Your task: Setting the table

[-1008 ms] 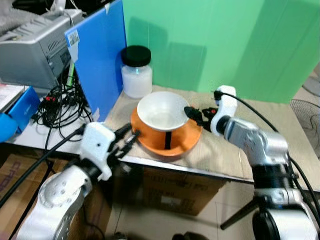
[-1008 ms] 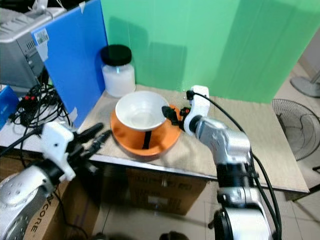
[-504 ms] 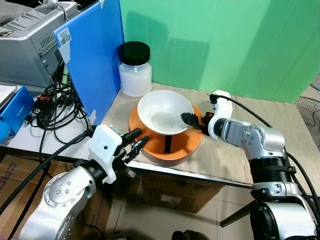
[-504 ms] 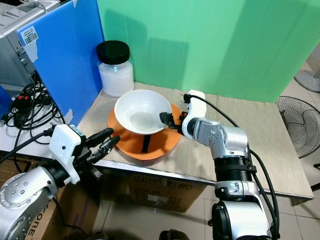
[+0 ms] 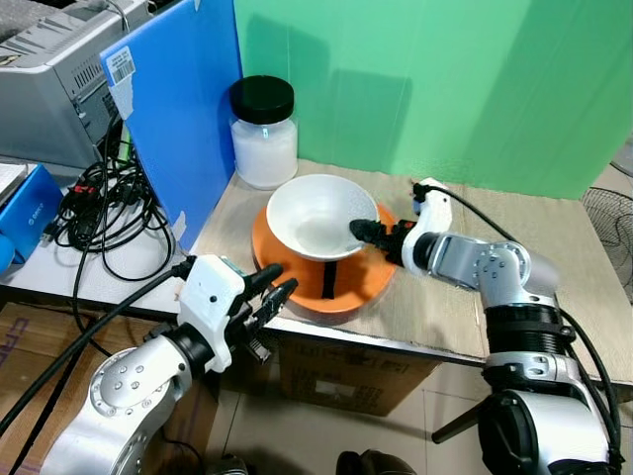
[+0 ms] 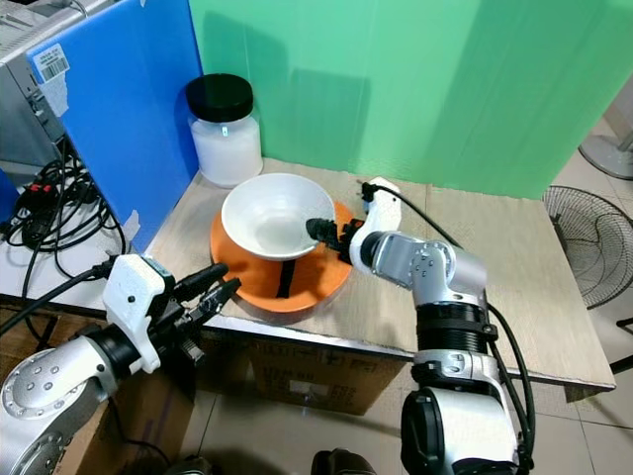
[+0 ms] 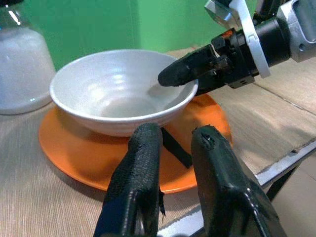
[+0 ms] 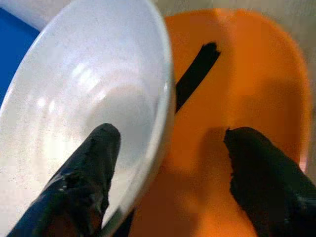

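Your bowl sits on the plate near the desk's front edge; right end effector straddles its rim, open; left end effector empty, slightly parted.

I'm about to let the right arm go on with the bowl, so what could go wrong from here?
1. The right gripper straddles only the rim of the white bowl, open; a one-sided pinch could tip it.
2. The orange plate lies near the table edge; dragging could push it off.
3. The left gripper hovers close by and may collide.
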### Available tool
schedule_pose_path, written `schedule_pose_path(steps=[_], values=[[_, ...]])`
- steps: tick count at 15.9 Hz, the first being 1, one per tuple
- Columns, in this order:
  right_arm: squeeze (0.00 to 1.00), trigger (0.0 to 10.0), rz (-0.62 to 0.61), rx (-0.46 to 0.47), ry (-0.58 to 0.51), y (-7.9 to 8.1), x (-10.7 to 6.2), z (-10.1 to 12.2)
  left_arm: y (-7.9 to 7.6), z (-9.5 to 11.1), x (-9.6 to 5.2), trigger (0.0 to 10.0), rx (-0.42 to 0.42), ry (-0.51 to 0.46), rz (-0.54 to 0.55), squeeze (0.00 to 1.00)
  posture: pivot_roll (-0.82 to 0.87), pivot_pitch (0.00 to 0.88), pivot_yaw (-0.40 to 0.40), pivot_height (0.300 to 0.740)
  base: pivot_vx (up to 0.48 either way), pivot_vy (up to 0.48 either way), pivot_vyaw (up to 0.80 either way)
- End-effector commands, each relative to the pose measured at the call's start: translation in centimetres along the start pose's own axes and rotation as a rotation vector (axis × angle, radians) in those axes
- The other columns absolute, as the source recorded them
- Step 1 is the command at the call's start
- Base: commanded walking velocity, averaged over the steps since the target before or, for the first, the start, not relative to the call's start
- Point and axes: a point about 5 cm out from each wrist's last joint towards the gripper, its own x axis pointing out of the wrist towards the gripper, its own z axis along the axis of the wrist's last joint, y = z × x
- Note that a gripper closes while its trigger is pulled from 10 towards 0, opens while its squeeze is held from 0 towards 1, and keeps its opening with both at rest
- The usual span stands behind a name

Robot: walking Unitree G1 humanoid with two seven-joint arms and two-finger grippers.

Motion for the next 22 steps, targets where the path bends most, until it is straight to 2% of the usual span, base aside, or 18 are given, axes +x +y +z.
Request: schedule_pose_path(steps=[1,2,3,11,18,22], values=[[0.00,0.9,0.009,0.016,0.014,0.4,0.2,0.2,-0.1,0.0,-0.2,10.0,0.005,0.010,0.005,0.00,-0.03,0.106,-0.056,0.740,0.000,0.000,0.00],[0.00,0.1,0.011,0.021,0.023,0.6,0.5,0.0,0.0,0.0,-0.2,10.0,0.007,0.013,0.010,0.00,-0.02,0.106,-0.058,0.740,0.000,0.000,0.00],[0.00,0.0,0.009,0.027,0.027,0.7,0.6,-0.2,0.0,-0.1,-0.3,10.0,0.009,0.016,0.013,0.00,-0.02,0.105,-0.061,0.740,0.000,0.000,0.00],[0.00,0.0,0.018,0.133,0.018,0.8,0.9,0.0,-0.1,-0.1,-0.4,10.0,0.014,0.021,0.019,0.00,-0.02,0.096,-0.059,0.740,0.000,0.000,0.00],[0.00,0.0,0.036,0.181,0.003,0.9,0.8,0.2,0.1,-0.1,-0.3,10.0,0.006,0.027,0.020,0.00,-0.01,0.087,-0.053,0.740,0.000,0.000,0.00],[0.00,0.0,0.069,0.222,-0.057,0.8,0.1,1.0,0.1,-0.1,-0.2,10.0,0.019,0.024,0.022,0.00,-0.02,0.074,-0.036,0.740,0.000,0.000,0.00]])
